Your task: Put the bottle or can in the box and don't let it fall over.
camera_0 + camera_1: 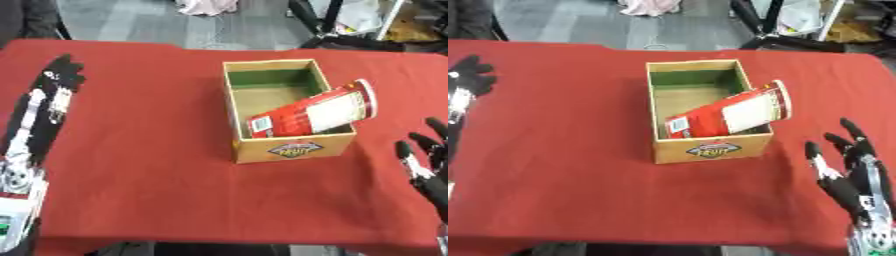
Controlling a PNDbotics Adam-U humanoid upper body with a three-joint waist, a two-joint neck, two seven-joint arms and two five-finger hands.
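Observation:
A red and white can (pixel 317 113) lies tilted in the open cardboard box (pixel 293 148), its foot down inside and its top end resting over the box's right rim. The box stands in the middle of the red table (pixel 140 165). My right hand (pixel 852 170) is at the lower right, to the right of the box and apart from it, fingers straight and spread, holding nothing. My left hand (pixel 58 75) is held open above the far left of the table, well away from the box.
The red cloth runs to the table's front edge at the bottom. Beyond the far edge lies grey floor with black chair legs (pixel 324 22) and a pale cloth heap (pixel 208 7).

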